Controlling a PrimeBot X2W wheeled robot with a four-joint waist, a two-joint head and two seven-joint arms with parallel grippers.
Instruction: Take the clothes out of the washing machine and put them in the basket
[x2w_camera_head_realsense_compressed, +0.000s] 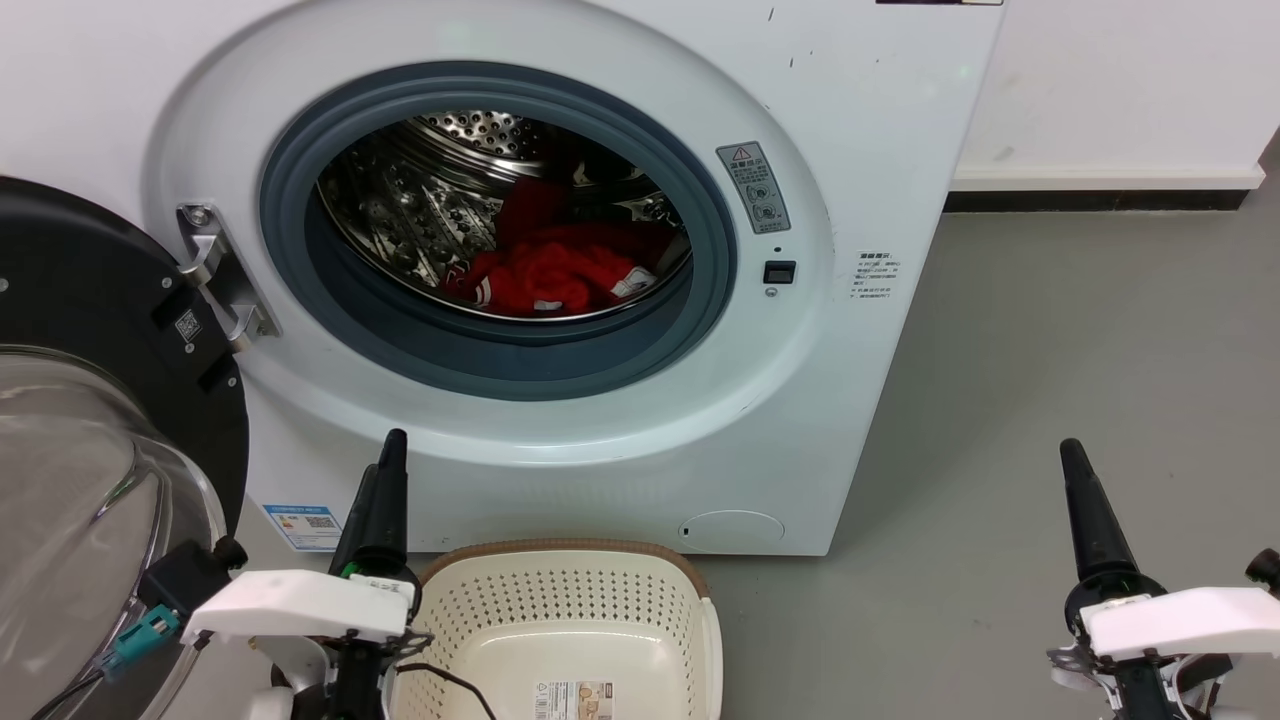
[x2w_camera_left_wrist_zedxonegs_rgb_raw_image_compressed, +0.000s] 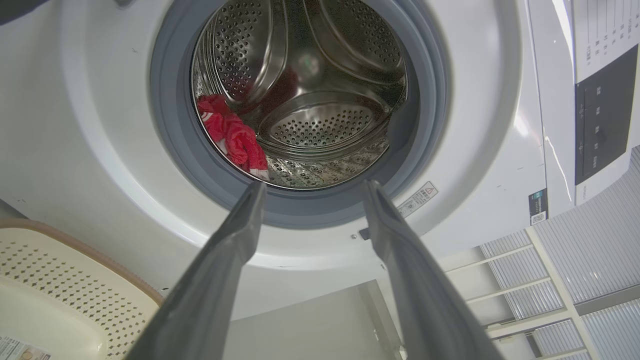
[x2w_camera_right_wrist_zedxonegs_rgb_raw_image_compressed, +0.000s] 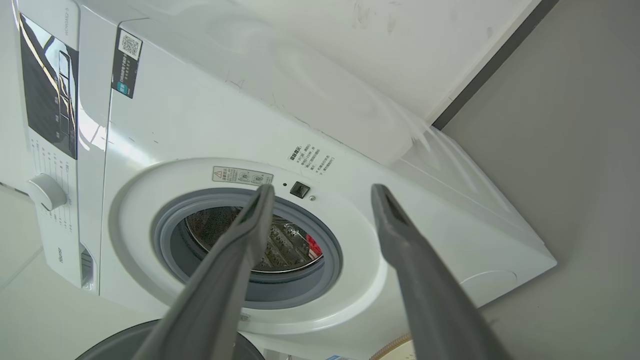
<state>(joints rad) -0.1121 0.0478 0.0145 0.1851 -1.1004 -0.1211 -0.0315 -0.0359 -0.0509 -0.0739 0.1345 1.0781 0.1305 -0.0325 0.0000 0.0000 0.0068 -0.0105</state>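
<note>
The washing machine (x2w_camera_head_realsense_compressed: 850, 150) stands in front of me with its porthole uncovered. The clothes (x2w_camera_head_realsense_compressed: 550, 265), a bright red heap with white trim, lie at the bottom of the steel drum; the same clothes (x2w_camera_left_wrist_zedxonegs_rgb_raw_image_compressed: 232, 135) sit at the drum's left in the left wrist view and as a red sliver (x2w_camera_right_wrist_zedxonegs_rgb_raw_image_compressed: 313, 245) in the right wrist view. The basket (x2w_camera_head_realsense_compressed: 560, 600) rests on the floor below the porthole, holding nothing but its paper label. My left gripper (x2w_camera_head_realsense_compressed: 390, 450) (x2w_camera_left_wrist_zedxonegs_rgb_raw_image_compressed: 315, 184) is open beside the basket's left rim. My right gripper (x2w_camera_head_realsense_compressed: 1075, 455) (x2w_camera_right_wrist_zedxonegs_rgb_raw_image_compressed: 322, 188) is open over the floor, far right.
The black-framed glass door (x2w_camera_head_realsense_compressed: 90, 400) hangs swung out at the left, close to my left arm. Grey floor (x2w_camera_head_realsense_compressed: 1080, 330) stretches right of the washer to a white wall with a dark skirting strip (x2w_camera_head_realsense_compressed: 1100, 200). A thin cable (x2w_camera_head_realsense_compressed: 450, 680) crosses the basket's near-left corner.
</note>
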